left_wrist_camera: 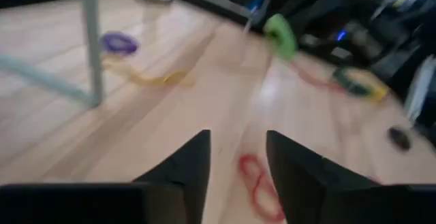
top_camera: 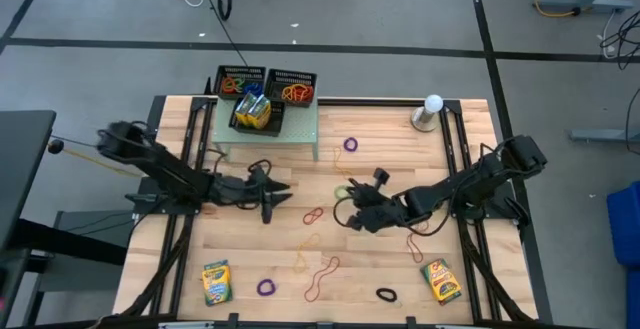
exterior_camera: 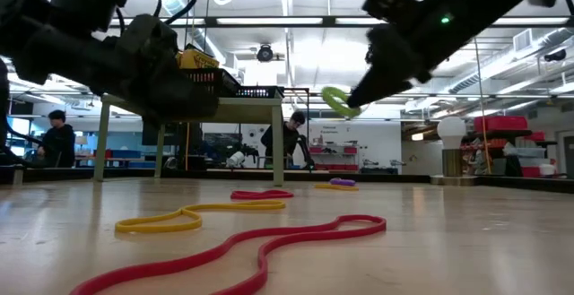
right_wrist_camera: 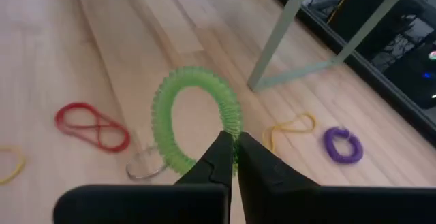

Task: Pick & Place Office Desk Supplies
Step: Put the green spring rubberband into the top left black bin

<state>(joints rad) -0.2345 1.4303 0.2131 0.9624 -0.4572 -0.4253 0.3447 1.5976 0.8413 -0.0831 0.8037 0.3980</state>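
While the right gripper (right_wrist_camera: 234, 157) hung above the middle of the wooden table (top_camera: 470, 299), its fingers were clamped on a green coiled loop (right_wrist_camera: 194, 118), which stood lifted clear of the surface. Left gripper (left_wrist_camera: 237, 176) hovered over the left-centre boards with its fingers parted and nothing between them; a red rubber band (left_wrist_camera: 257, 183) lay on the wood just ahead of it.

Small green raised shelf (top_camera: 300, 129) stood at the far edge, carrying black mesh trays (top_camera: 292, 87) that held coloured bands, with another black tray of yellow-and-blue boxes just in front of them. A white ball-topped stand (top_camera: 430, 112) sat near the far right corner.

Loose items on the boards: purple loop (top_camera: 350, 145) near the shelf's right leg, red long band (top_camera: 320, 277) and yellow band (top_camera: 303, 260) toward the near edge, purple ring (top_camera: 266, 288), black ring (top_camera: 387, 294). Crayon boxes lay at the near left (top_camera: 215, 282) and near right (top_camera: 441, 280).

Open wood remained between the two grippers and along the far right side.
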